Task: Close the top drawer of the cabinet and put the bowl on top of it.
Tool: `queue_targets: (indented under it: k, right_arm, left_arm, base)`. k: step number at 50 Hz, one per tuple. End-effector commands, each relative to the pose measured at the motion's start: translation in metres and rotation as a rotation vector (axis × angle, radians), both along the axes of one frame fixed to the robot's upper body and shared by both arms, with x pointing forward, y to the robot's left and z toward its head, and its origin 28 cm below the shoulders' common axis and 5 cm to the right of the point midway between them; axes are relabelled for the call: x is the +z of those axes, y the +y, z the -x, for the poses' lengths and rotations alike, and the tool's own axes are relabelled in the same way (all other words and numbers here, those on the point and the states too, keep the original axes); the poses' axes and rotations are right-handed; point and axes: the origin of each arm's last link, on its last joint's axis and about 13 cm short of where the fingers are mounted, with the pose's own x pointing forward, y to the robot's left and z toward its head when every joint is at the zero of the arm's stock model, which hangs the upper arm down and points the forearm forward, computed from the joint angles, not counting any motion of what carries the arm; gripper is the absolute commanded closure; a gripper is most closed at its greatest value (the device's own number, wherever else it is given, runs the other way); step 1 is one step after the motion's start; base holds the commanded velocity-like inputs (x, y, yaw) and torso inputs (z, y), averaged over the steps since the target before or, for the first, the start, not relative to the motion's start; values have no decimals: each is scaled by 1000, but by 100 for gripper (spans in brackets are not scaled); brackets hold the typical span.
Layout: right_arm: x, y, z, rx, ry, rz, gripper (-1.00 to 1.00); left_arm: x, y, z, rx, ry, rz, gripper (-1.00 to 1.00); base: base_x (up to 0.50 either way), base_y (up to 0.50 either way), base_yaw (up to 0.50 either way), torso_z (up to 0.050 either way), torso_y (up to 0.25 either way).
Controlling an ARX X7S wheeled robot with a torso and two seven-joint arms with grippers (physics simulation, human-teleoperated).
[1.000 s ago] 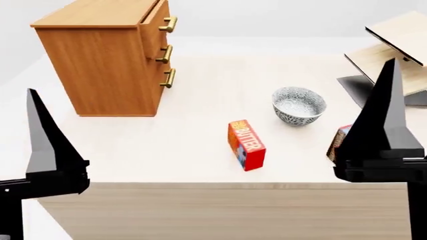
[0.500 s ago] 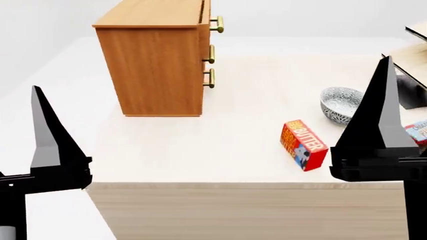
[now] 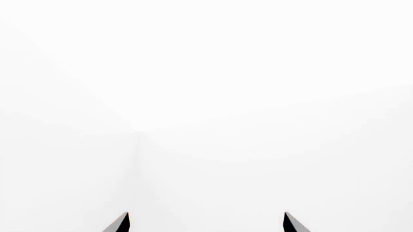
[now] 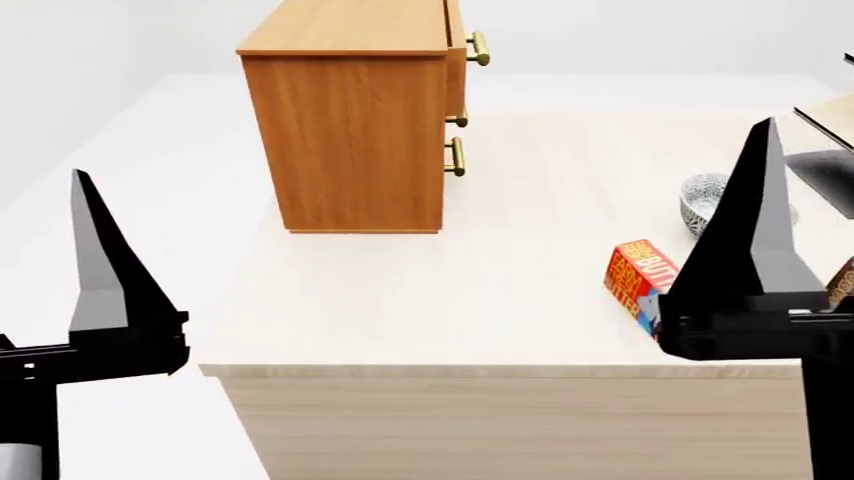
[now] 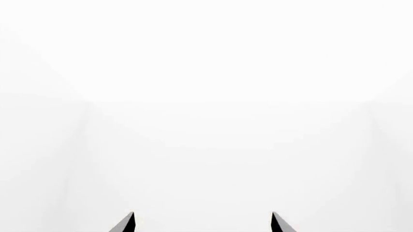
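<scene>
Left wrist: left hand [image 3: 205, 223] spread, nothing between tips, blank white ahead.
Head: cabinet [image 4: 358, 120] left of centre on counter [image 4: 534, 290], top drawer [image 4: 458, 42] sticks out slightly; bowl [image 4: 699, 200] right, half behind right hand [image 4: 757, 240].
Right wrist: right hand spread, empty.

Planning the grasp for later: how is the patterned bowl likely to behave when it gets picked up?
The bowl looks rigid and ceramic-like, so probably stiff and somewhat fragile. Its round, deep wall suggests a rim pinch may slip. It sits upright on the table, so it probably won't roll.
</scene>
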Motion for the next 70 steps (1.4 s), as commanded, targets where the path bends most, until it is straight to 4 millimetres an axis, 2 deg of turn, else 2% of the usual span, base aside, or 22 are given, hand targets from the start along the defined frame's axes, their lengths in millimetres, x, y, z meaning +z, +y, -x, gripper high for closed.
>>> queue_targets:
  k: [1, 41, 52, 56, 66, 70]
  right_arm:
    - [-2, -1, 1, 18, -3, -2, -100]
    - [-3, 2, 5, 36, -1, 37, -100]
    - [0, 1, 4, 14, 11, 33, -100]
    - [2, 1, 3, 11, 12, 42, -100]
    - [25, -2, -19, -25, 11, 97, -100]
    - [36, -10, -35, -9, 75, 60, -100]
  left_arm:
    - [0, 0, 0, -1, 0, 0, -100]
    - [-2, -1, 1, -3, 6, -9, -100]
    - [-1, -5, -17, -5, 7, -9, -100]
    - [-1, -4, -15, -4, 6, -9, -100]
    - [-2, -4, -10, -6, 6, -8, -100]
    - [-2, -4, -10, -7, 7, -8, -100]
  base:
    - [191, 0, 0, 0, 0]
    - [495, 0, 0, 0, 0]
    - [364, 0, 0, 0, 1]
    - [0, 0, 0, 0, 0]
    - [0, 0, 0, 0, 0]
    - [0, 0, 0, 0, 0]
